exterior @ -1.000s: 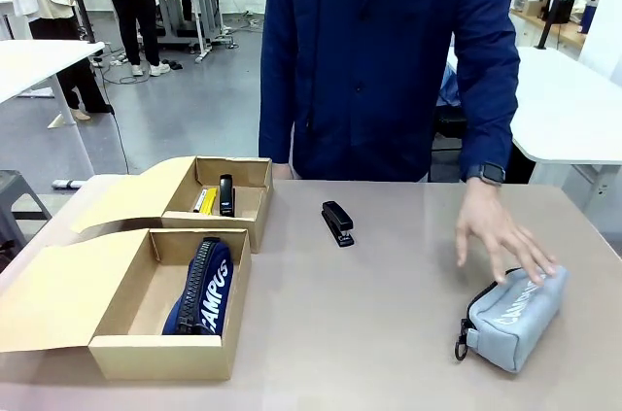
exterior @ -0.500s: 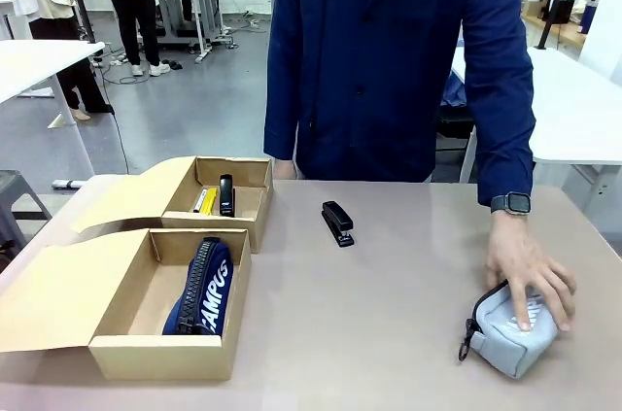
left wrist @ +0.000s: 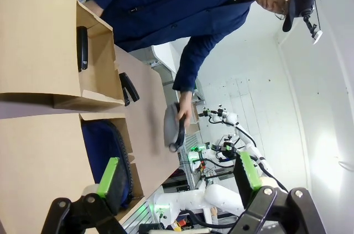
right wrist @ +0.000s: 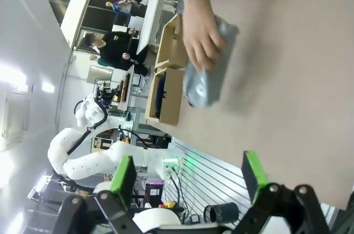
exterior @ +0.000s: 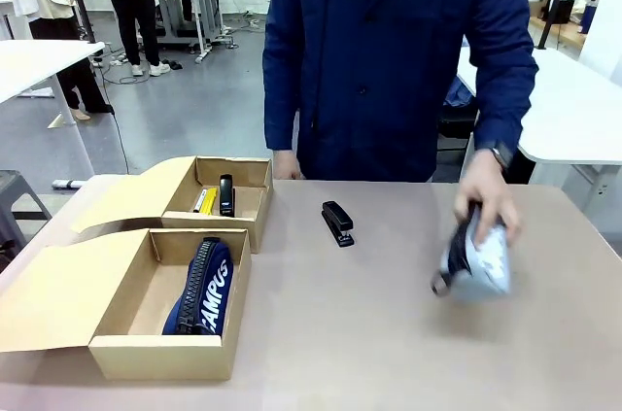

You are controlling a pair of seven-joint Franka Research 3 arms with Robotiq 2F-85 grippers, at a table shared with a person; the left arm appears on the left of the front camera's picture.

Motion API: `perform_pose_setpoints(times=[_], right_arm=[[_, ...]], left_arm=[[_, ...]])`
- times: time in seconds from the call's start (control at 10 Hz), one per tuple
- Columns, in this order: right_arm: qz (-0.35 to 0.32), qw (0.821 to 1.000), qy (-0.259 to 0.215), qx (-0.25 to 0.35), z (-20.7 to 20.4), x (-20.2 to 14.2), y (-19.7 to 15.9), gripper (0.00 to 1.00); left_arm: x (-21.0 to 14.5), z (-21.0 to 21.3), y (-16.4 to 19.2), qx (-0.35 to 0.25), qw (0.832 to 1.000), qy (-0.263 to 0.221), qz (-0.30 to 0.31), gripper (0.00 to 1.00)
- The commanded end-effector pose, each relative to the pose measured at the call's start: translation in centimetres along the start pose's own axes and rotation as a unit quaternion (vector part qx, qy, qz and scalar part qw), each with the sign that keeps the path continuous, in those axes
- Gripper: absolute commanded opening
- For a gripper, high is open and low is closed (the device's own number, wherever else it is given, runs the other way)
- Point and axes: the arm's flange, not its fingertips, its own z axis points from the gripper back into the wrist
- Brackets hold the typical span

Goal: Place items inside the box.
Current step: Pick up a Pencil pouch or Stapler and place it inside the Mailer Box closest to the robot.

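Note:
A person's hand (exterior: 483,199) holds the grey zip pouch (exterior: 478,263) just above the table at the right. A small black stapler (exterior: 337,222) lies mid-table. The navy "CAMPUS" pouch (exterior: 204,287) rests in the near open box (exterior: 160,358). The far box (exterior: 233,170) holds a yellow utility knife (exterior: 207,200) and another black stapler (exterior: 225,194). My left gripper (left wrist: 177,174) hangs open short of the near box and the navy pouch (left wrist: 102,143). Also open, my right gripper (right wrist: 188,172) is well clear of the grey pouch (right wrist: 207,82) in the hand (right wrist: 202,32).
Both cardboard boxes stand at the table's left with their lid flaps (exterior: 49,290) folded outward. The person stands at the far edge, one hand resting by the far box. White tables and other people are in the room behind.
The person's hand closed on the grey pouch, lifted it off the table's right side and brought it toward the middle. Nothing else moved.

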Motion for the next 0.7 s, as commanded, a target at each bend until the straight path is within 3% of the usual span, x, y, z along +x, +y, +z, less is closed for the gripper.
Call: perform_pose_setpoints(times=[0.0,0.1,0.2,0.3,0.5,0.6], right_arm=[[0.015,1.0,-0.005,0.008,-0.3,-0.1,0.1,1.0],[0.0,1.0,0.0,0.0,0.0,0.0,0.0,1.0],[-0.008,0.999,0.03,-0.041,-2.3,0.5,1.3,1.0],[-0.015,0.998,0.032,-0.045,-4.9,1.2,3.2,1.0],[-0.058,0.988,0.034,-0.139,-12.0,2.3,8.3,1.0],[-0.045,0.979,0.074,-0.185,-17.4,2.7,11.3,1.0]], left_arm=[[-0.1,-0.1,-0.1,-0.009,1.0,-0.005,-0.011,1.0],[-0.1,-0.1,-0.1,-0.009,1.0,-0.005,-0.011,1.0],[-0.1,-0.1,-0.1,-0.009,1.0,-0.005,-0.011,1.0],[-0.1,-0.1,-0.1,-0.009,1.0,-0.005,-0.011,1.0],[-0.1,-0.1,-0.1,-0.009,1.0,-0.005,-0.011,1.0],[-0.1,-0.1,-0.1,-0.009,1.0,-0.005,-0.011,1.0]])
